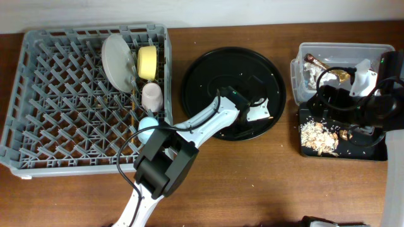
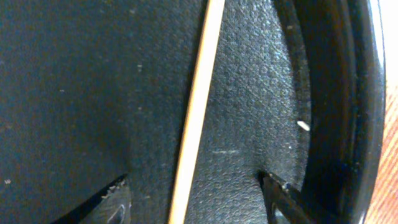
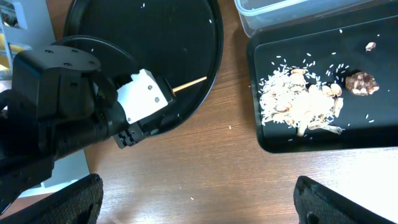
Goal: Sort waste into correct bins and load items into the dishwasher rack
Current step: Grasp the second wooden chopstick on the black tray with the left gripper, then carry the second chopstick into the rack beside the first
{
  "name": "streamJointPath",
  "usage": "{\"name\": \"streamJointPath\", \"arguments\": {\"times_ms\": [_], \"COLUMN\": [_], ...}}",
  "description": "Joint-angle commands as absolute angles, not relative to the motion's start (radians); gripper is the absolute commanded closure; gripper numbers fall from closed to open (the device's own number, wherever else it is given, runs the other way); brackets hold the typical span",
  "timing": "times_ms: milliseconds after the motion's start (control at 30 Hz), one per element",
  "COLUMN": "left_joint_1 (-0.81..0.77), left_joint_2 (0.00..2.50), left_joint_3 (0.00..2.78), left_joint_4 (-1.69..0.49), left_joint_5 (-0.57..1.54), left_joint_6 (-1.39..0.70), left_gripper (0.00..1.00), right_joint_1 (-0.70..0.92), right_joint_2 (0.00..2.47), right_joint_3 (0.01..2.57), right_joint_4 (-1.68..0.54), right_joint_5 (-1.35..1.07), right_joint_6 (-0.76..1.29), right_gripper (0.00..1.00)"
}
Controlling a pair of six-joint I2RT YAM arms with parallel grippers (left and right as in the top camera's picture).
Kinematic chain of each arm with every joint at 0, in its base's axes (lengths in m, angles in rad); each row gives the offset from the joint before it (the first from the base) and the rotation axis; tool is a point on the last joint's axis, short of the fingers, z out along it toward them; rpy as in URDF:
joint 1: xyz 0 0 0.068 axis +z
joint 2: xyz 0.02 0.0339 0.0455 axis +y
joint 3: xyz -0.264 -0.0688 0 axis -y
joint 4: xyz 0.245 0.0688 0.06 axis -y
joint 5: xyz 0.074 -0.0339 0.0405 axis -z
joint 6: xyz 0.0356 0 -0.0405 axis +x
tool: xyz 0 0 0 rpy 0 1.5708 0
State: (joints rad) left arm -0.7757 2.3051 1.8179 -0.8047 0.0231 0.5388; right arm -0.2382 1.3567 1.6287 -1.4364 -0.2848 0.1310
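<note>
Black fingertips (image 2: 283, 202) of the left gripper (image 2: 193, 182) stand wide apart on either side of a thin wooden chopstick (image 2: 198, 106). It lies flat on the large round black tray (image 2: 74, 93), so the jaws straddle it without pinching.

From the right wrist, the right gripper (image 3: 211, 199) gapes wide and empty beside the flat black rectangular tray (image 3: 379, 112) of pale tan food scraps (image 3: 301, 102).

Overhead, the large square grey dishwasher rack (image 1: 63, 113) holds a round grey plate (image 1: 118, 60), small yellow bowl (image 1: 148, 62), pale pink cup (image 1: 152, 96) and light blue cup (image 1: 149, 123).
</note>
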Motion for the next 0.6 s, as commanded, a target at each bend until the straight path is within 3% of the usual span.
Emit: {"name": "streamJointPath", "arguments": {"times_ms": [0,100,133,167,200,233,367,567], "left_joint_1": [-0.774,-0.774,-0.774,-0.774,-0.774,-0.774,-0.771,-0.737], "left_joint_2": [2.344,2.358,2.358,2.358,2.358,2.358,2.358,2.340], "left_joint_3": [1.814,1.814,1.814,1.814,1.814,1.814,1.814,1.942], "left_joint_4": [-0.801,-0.801,-0.801,-0.800,-0.801,-0.801,-0.810,-0.922], "left_joint_5": [0.035,0.039,0.038,0.038,0.038,0.038,0.025,-0.081], "left_joint_6": [0.546,0.543,0.543,0.543,0.543,0.543,0.543,0.409], "left_gripper": [0.36,0.38,0.47,0.71,0.83,0.89,1.00,1.00], "right_joint_1": [-0.242,-0.243,-0.242,-0.242,-0.243,-0.242,-0.242,-0.242], "right_joint_2": [1.354,1.354,1.355,1.355,1.355,1.355,1.354,1.354], "right_joint_3": [1.625,1.625,1.625,1.625,1.625,1.625,1.625,1.625], "right_joint_4": [-1.436,-1.436,-1.436,-1.436,-1.436,-1.436,-1.436,-1.436], "right_joint_5": [-0.276,-0.276,-0.276,-0.276,-0.276,-0.276,-0.276,-0.276], "right_joint_6": [0.127,0.127,0.127,0.127,0.127,0.127,0.127,0.127], "right_gripper": [0.02,0.02,0.01,0.02,0.02,0.02,0.02,0.02]}}
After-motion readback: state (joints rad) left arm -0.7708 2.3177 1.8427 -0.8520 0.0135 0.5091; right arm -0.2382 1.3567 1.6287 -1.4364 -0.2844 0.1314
